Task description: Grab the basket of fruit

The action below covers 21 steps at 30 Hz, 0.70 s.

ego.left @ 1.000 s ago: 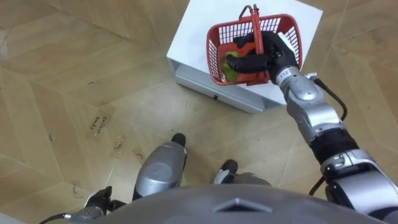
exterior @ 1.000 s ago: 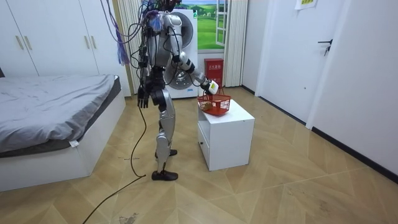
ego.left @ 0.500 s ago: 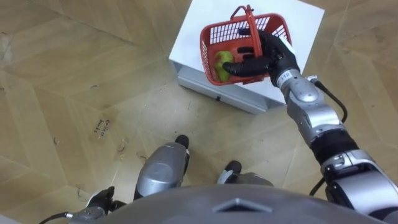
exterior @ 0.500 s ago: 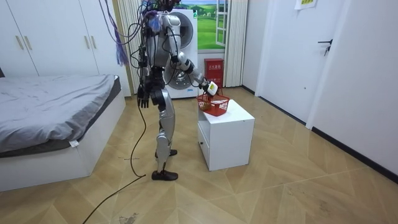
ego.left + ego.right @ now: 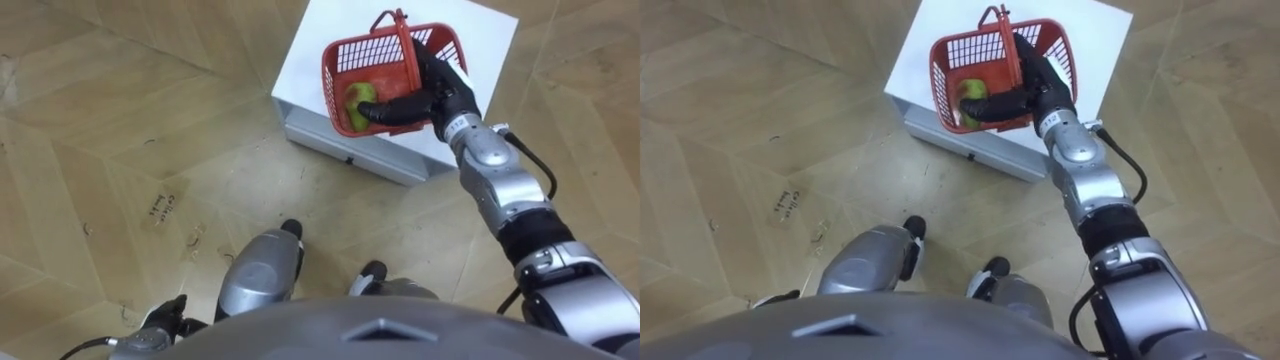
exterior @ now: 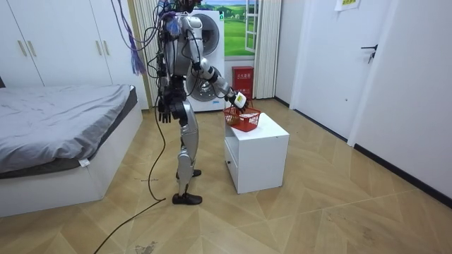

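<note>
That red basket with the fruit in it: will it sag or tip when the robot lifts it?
Probably stiff: the basket looks like rigid plastic mesh and shows no sag on the cabinet. It is likely light, as little fruit shows inside. It may tilt or swing, since the fruit lies toward one side, not in the middle.

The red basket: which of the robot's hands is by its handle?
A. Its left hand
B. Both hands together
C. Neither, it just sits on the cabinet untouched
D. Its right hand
D. The right hand is open by the handle of the red basket above the white cabinet, while the left hand hangs relaxed beside the robot's hip, away from it.
</note>
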### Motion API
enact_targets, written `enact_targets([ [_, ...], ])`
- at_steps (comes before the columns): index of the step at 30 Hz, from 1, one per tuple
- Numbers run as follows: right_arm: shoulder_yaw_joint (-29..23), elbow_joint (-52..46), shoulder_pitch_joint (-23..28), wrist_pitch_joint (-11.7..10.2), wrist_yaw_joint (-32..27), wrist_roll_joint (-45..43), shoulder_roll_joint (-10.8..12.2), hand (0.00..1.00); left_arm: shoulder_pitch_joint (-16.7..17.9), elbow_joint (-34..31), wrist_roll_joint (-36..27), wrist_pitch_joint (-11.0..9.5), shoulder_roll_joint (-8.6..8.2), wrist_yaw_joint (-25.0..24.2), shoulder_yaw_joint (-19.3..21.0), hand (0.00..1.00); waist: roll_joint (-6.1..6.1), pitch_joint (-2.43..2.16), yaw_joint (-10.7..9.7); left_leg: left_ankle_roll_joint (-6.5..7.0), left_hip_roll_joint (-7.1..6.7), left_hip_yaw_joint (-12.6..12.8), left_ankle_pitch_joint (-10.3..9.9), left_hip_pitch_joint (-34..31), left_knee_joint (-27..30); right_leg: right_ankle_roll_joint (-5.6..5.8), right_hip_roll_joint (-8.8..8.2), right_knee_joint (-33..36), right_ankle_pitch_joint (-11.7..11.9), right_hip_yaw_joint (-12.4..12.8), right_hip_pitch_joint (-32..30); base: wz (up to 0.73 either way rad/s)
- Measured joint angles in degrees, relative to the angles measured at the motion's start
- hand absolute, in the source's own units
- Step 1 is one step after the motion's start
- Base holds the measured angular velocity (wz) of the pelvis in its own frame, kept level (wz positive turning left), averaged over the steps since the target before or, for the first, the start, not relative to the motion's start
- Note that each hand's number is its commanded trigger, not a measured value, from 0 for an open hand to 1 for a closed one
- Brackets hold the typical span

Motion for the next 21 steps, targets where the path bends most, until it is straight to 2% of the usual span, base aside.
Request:
enact_targets([
  [3, 0.0, -0.1, 0.0, -0.1, -0.1, 0.0, 0.0, 0.00, 0.0, -0.1, 0.0, 0.0, 0.00, -0.1, 0.0, 0.00, -0.65, -0.42, -0.7, 0.00, 0.04, 0.2, 0.0, 0.7, 0.0, 0.00, 0.01, -0.1, 0.0, 0.0, 0.7, 0.00],
  [7, -0.2, -1.1, 0.4, -1.0, -0.9, 0.0, -0.2, 0.00, 0.4, -0.1, 0.0, -0.4, -0.01, 0.5, -0.1, 0.00, -0.76, -0.52, -1.6, 0.12, 0.10, 0.5, -0.1, 2.0, 0.0, 0.07, 0.13, -0.8, 0.1, 0.3, 2.2, -0.02],
  [13, -0.3, -5.6, 2.7, -2.4, -2.6, 0.1, -0.9, 0.00, 0.6, -0.1, 0.0, -0.5, -0.02, 2.2, 0.0, 0.00, -0.80, -0.56, -1.8, 0.15, 0.15, 1.2, -0.1, 2.6, -0.5, 0.18, 0.17, -1.1, 0.2, 1.2, 2.3, -0.06],
  [16, -1.1, -9.0, 4.6, -2.5, -3.0, -1.3, -1.1, 0.00, 1.6, -1.3, 0.1, -0.3, -0.09, 2.6, 1.5, 0.00, -0.73, -0.67, -3.3, 0.34, 0.08, 1.4, -0.2, 3.7, -1.1, 0.31, 0.19, -1.7, 0.3, 1.3, 3.3, 0.00],
  [21, -2.6, -12.0, 6.4, -2.6, -3.0, -2.3, -1.3, 0.00, 2.1, -2.3, 0.1, -0.4, -0.84, 2.6, 3.5, 0.00, -0.56, -0.76, -4.6, 0.38, 0.25, 2.7, -0.2, 5.9, -2.7, 0.42, 0.07, -2.0, 0.3, 2.2, 4.4, -0.11],
])
